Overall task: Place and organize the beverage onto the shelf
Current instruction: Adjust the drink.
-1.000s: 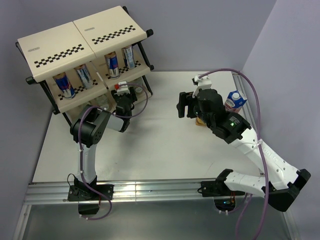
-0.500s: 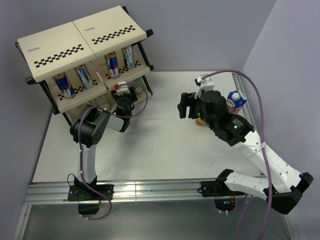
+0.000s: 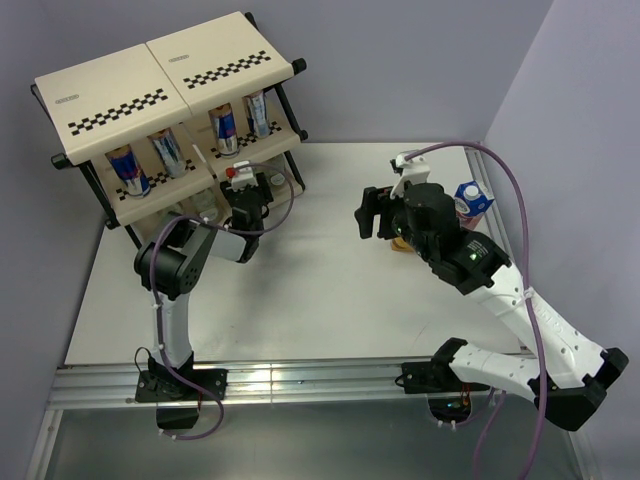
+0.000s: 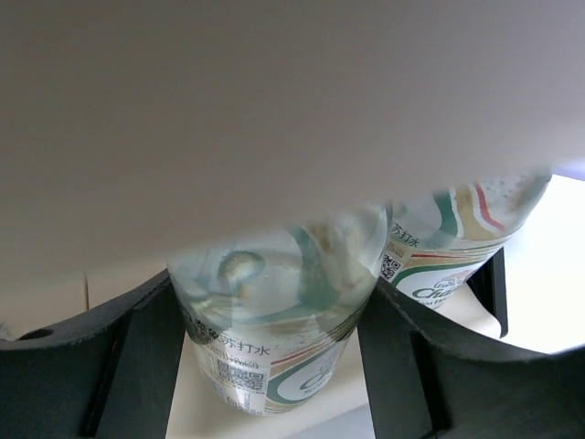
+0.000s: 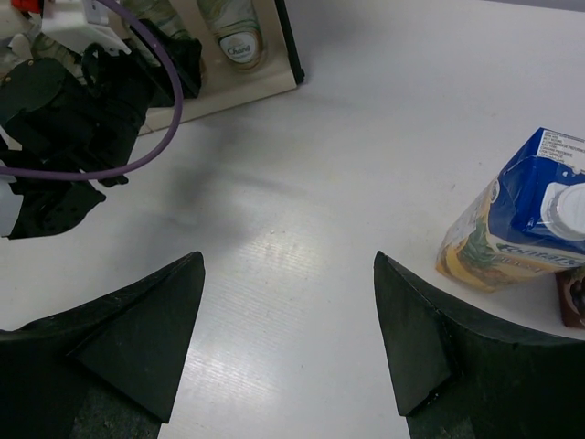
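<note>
Beverage set status: four cans (image 3: 168,152) stand on the shelf (image 3: 150,75) mid tier, and bottles are going onto the bottom tier. At least one blue-and-yellow carton (image 5: 507,219) is still on the tabletop (image 3: 300,290), well apart from the shelf.

Change vs. approx. 1 s ago:
- L arm: elbow has swung slightly outward. The left hand (image 3: 243,198) has pushed a little deeper under the bottom-tier panel.
- R arm: forearm has drifted toward the carton side of the tabletop. Hand pos. is nearly unchanged.

Current state:
- Left hand: the wrist view shows its fingers (image 4: 137,357) against both sides of a clear bottle (image 4: 274,302), i.e. closed on it. The bottle's base appears to rest on the cream shelf floor, just beside a second bottle (image 4: 448,247) already in place.
- Right hand (image 5: 288,274): spread wide, nothing between the fingers, hovering above bare tabletop. The carton lies off to its side, not in the grasp.

Assessment: bottle insertion is at or near its end. Next likely action for the L arm is release and straight retraction. Clearance to the neighbouring bottle is small, so a sideways pull could tip either one. Cartons not yet shelved, and the R arm looks staged for that pickup.
</note>
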Controlling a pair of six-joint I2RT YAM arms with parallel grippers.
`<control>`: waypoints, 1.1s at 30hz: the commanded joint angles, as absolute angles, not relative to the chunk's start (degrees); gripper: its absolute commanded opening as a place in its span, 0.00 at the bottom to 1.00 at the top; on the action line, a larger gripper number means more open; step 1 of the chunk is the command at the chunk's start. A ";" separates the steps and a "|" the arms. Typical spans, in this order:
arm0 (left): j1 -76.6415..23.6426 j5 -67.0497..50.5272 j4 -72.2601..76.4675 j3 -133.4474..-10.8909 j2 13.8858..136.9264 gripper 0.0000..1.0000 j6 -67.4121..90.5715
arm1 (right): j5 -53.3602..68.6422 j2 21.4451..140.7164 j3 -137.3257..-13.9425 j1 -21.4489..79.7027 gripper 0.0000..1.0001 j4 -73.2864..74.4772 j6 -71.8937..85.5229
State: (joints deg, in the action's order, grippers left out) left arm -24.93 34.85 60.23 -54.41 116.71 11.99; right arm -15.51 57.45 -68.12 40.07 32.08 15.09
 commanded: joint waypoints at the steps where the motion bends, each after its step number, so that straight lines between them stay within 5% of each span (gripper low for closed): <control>1: -21.88 41.57 57.48 -56.43 113.03 0.23 20.74 | -14.94 55.02 -67.85 39.73 0.82 29.09 14.33; 12: -21.97 41.75 54.41 -56.07 111.97 0.25 24.17 | -14.50 53.00 -66.80 39.73 0.82 28.04 14.06; 16: -22.06 38.86 55.01 -56.43 112.32 0.04 22.51 | -14.24 53.35 -66.71 39.73 0.82 27.77 13.97; 33: -29.35 24.44 52.12 -50.54 106.00 0.00 18.81 | -9.85 54.05 -66.88 39.73 0.87 29.27 11.78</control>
State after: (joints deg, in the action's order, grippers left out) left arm -27.11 29.50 49.63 -50.96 110.41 18.68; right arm -11.09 53.89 -66.96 40.07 30.48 13.08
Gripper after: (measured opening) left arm 0.705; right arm 0.858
